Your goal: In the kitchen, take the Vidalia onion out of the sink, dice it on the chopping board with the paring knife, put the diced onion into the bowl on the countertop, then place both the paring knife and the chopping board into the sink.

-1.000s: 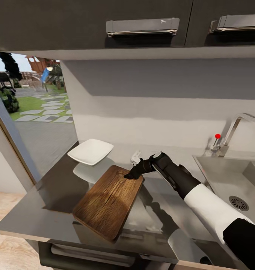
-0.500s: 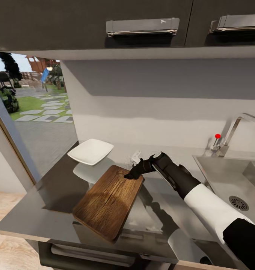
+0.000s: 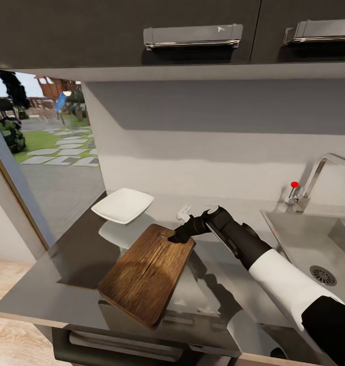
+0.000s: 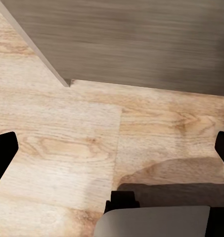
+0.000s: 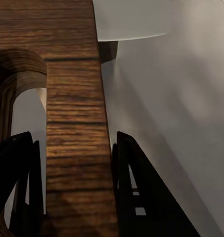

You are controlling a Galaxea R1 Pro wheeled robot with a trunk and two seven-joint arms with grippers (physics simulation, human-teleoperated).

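From the head, we are looking forward and down over the countertop [image 3: 65,254]. From the right wrist, we are viewing the chopping board [image 5: 72,113] at close range, sharing it with the head view. From the left wrist, we are facing the floor [image 4: 67,143].

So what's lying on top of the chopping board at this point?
Nothing loose lies on the chopping board: no dice, no knife. The right gripper clamps its far edge, covering that corner. The bowl sits behind it; its inside cannot be seen.
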